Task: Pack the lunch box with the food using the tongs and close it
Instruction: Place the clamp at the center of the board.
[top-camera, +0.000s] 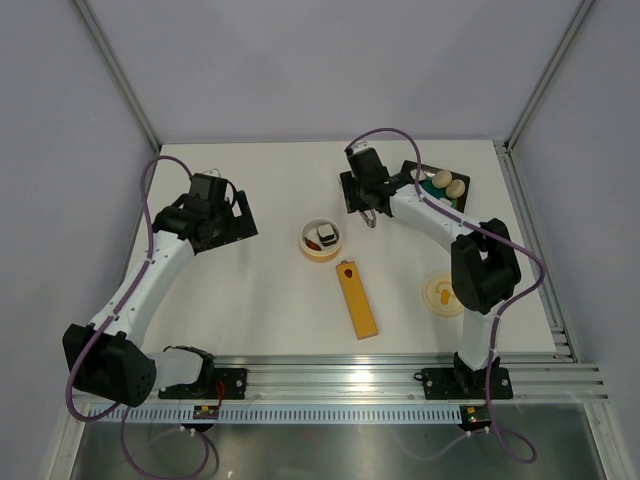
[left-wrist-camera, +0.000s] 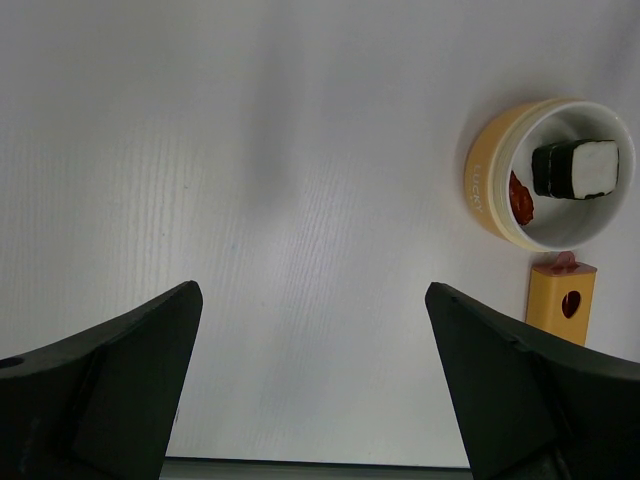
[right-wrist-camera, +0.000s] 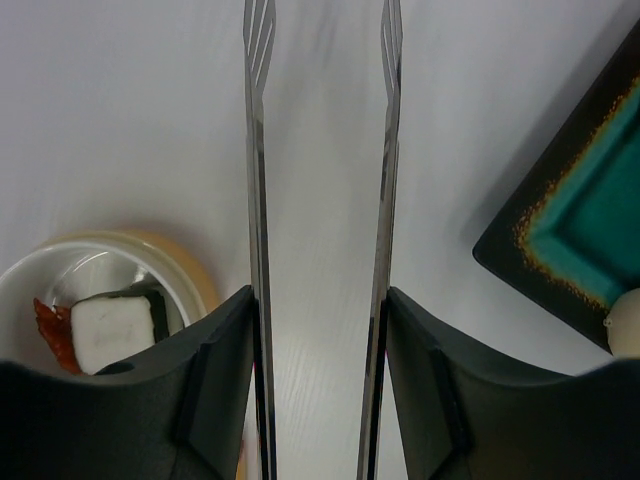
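Partway | lunch box (top-camera: 322, 240) mid-table holds dark-and-white block (left-wrist-camera: 576, 168) plus reddish bit (left-wrist-camera: 520, 196) | cream ovals (top-camera: 455, 187) wait on black tray (right-wrist-camera: 560, 190) | lid (top-camera: 444, 295) off, near right arm's base | right gripper (right-wrist-camera: 320, 300) clamps tongs (right-wrist-camera: 258, 180), tips apart | left gripper (left-wrist-camera: 310, 300) wide, empty.

A robotics lab enclosure — plain grey panels (top-camera: 60, 150) in aluminium framing (top-camera: 120, 78) close in a white table (top-camera: 270, 180). The left arm (top-camera: 150, 285) and right arm (top-camera: 430, 215) stand bolted to a slotted metal rail (top-camera: 340, 376).
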